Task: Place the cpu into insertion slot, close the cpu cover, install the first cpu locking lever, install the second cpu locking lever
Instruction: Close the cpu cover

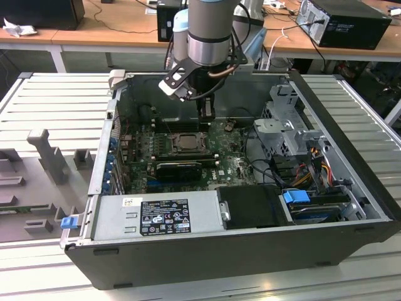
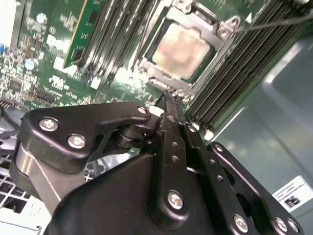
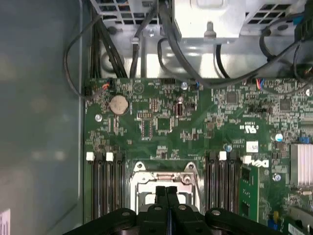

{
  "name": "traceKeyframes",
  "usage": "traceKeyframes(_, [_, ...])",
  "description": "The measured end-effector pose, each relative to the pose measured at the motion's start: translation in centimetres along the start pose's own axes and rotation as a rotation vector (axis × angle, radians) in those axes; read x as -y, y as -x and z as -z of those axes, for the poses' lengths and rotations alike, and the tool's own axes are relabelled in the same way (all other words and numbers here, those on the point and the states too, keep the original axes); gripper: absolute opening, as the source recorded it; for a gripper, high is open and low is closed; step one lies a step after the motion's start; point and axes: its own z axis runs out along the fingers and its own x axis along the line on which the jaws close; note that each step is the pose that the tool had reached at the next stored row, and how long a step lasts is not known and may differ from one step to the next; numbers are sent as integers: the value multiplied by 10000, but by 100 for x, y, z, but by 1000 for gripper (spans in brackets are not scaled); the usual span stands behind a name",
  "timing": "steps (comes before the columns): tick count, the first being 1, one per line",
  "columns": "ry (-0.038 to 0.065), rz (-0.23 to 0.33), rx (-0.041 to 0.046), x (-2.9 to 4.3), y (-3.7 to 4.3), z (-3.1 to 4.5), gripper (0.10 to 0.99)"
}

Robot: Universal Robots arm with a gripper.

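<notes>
The cpu [image 2: 178, 46] is sitting in the insertion slot [image 1: 186, 143], with its pale metallic face showing through the central opening of the cpu cover [image 2: 210, 19]. The cover is lying down flat over the chip, so placement is judged complete and the cover appears closed.

In the second wrist view, a thin metal rod [image 2: 274, 22] is running outward from one corner of the socket. It is probably a locking lever that is not yet latched, though its far end is leaving the picture and this cannot be confirmed. The step in hand is therefore judged to be finishing the cover or starting the first lever.

The gripper [image 2: 169, 98] is hanging with its tips at the edge of the cover frame. Its fingers [image 2: 171, 127] are pressed together with nothing between them. Whether the tips are touching the frame cannot be told.

In the exterior view the gripper [image 1: 206, 114] is standing at about 1 o'clock from the socket. A bank of black memory slots [image 1: 178, 168] is lying at 6 o'clock from the socket, and the drive cage [image 1: 285, 119] is sitting at about 3 o'clock. The power supply [image 1: 156, 216] is resting farther out at 6 o'clock, all inside the open case [image 1: 250, 257].

Installing a lever is judged to call for pressing the closed tips onto the thin rod, swinging it down and hooking it under its catch, while avoiding the neighbouring memory slots.
</notes>
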Motion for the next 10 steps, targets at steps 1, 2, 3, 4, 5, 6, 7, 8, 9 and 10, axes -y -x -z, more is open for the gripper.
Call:
traceKeyframes(1, [-1, -2, 2, 15, 1, -21, 106])
traceKeyframes(2, [-2, -2, 2, 22, 2, -43, 106])
traceKeyframes(3, [-2, -1, 2, 28, 2, -62, 106])
traceKeyframes(4, [-2, 0, 1, 35, 3, -86, 106])
traceKeyframes(5, [-2, 0, 2, 42, 4, -104, 106])
traceKeyframes(6, [-2, 0, 2, 52, 5, -121, 106])
traceKeyframes(7, [-5, 2, 3, 82, 6, -140, 106])
traceKeyframes(8, [-6, 3, 3, 106, 6, -142, 106])
traceKeyframes(9, [-4, 2, 1, 162, 6, -143, 106])
traceKeyframes(10, [-5, 4, 1, 225, 6, -142, 106])
